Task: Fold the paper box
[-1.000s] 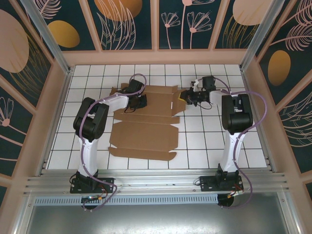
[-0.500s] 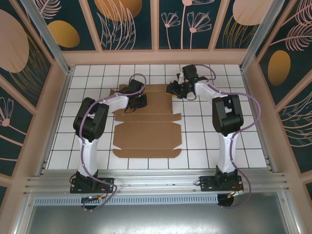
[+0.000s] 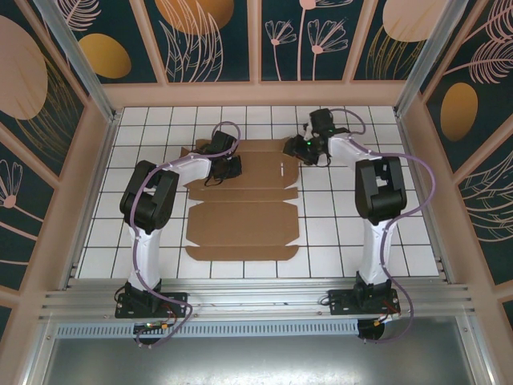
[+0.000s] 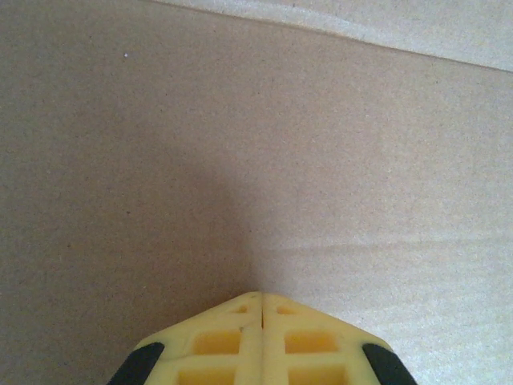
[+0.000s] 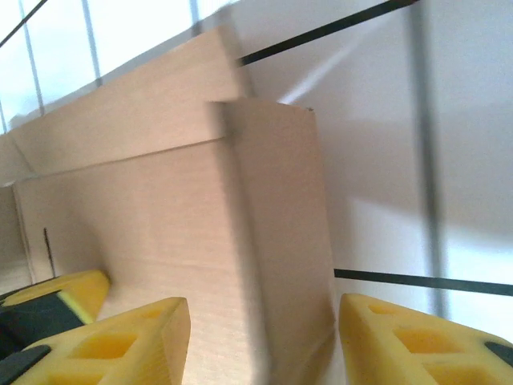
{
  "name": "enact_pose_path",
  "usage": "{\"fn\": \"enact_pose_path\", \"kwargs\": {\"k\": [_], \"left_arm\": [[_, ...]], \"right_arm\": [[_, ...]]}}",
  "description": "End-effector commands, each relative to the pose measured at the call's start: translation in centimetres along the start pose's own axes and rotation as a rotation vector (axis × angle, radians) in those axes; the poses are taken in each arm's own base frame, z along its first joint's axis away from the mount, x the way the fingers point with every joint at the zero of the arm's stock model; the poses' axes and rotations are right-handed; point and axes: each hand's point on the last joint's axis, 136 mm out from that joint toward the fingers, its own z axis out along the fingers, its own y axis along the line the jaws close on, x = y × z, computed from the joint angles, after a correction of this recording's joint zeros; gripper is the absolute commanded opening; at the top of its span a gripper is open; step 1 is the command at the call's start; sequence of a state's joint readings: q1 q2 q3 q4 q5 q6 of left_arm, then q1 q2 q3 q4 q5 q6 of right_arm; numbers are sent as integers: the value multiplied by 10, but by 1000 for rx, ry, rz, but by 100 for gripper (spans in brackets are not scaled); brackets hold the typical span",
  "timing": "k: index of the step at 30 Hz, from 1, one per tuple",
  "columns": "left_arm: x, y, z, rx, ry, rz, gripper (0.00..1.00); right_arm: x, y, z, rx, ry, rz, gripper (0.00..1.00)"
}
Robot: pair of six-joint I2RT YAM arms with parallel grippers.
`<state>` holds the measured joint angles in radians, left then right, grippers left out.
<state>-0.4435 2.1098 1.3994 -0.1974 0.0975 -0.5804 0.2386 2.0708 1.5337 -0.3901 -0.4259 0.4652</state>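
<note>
The box (image 3: 240, 220) is plain brown cardboard. The table (image 3: 104, 241) is white tile with a dark grid. The walls (image 3: 321, 48) along the top of the frame are dark teal with peach line-drawn leaves and orange ovals. The left gripper (image 4: 261, 341) and right gripper (image 5: 260, 333) are yellow with black, and the cables (image 3: 434, 186) are purple.

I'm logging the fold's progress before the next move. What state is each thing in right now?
paper box: lying open and mostly flat, not yet folded into a box.
flap at its far right end: raised off the sheet.
left gripper: shut, tips over a cardboard panel.
right gripper: open, fingers either side of the raised flap.
</note>
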Motion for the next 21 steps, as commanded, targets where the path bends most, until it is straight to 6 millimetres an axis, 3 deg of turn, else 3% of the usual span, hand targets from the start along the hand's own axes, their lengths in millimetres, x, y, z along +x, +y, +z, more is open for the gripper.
{"fn": "enact_pose_path", "kwargs": {"k": [1,4,8,11,14,16,19,21], "left_arm": [[8,-2,-7,17,28,-21,0],[12,-16,-5,104,48,-59,0],[19,-44,-1,234,83,-97,0],[22,-60,0,282,93,-121,0],[15,-68,-9,328,65,-179,0],[7,-74,-19,355,29,-197,0],[-10,-85,-38,387,-18,-180,0],[-24,-82,-53,355,-65,-156,2]], "right_arm": [[-27,-1,-42,-1,-133,-37,55],[-46,-3,-71,120,-247,-112,56],[-46,23,-82,177,-314,-213,54],[-27,43,-66,96,-273,-217,41],[0,54,-39,-10,-200,-166,17],[18,61,-21,-69,-151,-145,7],[32,63,1,-103,-105,-119,0],[35,60,11,-111,-93,-96,0]]}}
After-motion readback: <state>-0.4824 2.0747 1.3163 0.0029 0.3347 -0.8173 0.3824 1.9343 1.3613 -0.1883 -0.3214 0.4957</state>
